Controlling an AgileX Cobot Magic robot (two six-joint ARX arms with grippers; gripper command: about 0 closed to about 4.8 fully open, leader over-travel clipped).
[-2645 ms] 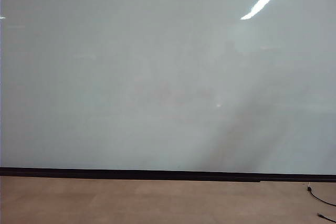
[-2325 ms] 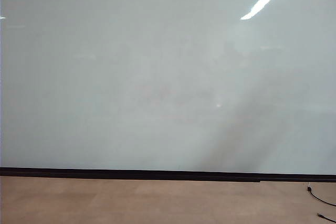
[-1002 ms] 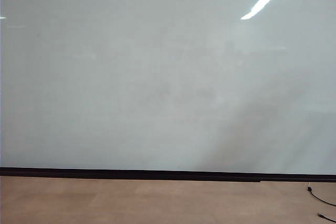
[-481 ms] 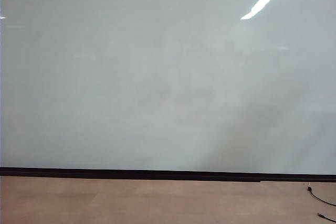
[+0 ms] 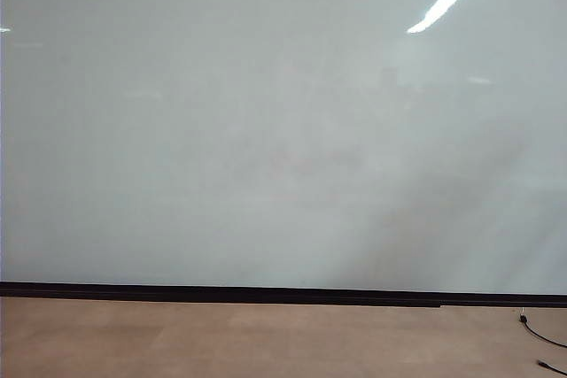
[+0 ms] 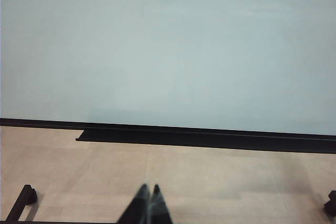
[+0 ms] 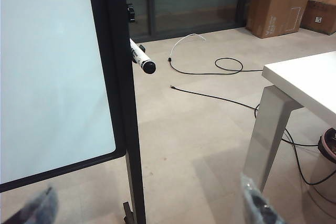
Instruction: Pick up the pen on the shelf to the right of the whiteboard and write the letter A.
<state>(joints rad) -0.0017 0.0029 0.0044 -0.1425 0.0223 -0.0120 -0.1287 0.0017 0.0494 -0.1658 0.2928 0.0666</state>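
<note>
Whiteboard (image 5: 266, 130) blank. Pen (image 7: 140, 56) right of board frame. Right gripper (image 7: 149, 205) jaws spread wide, empty. Left gripper (image 6: 149, 192) fingers together, empty, well above floor.

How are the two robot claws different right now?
The left gripper has its fingertips pressed together, shut, while the right gripper has its fingers spread wide apart, open. The left gripper faces the front of the whiteboard; the right gripper faces the board's side frame, where the pen sticks out. The left gripper looks sharp and dark; the right gripper's fingers are blurry. Both are holding nothing.
</note>
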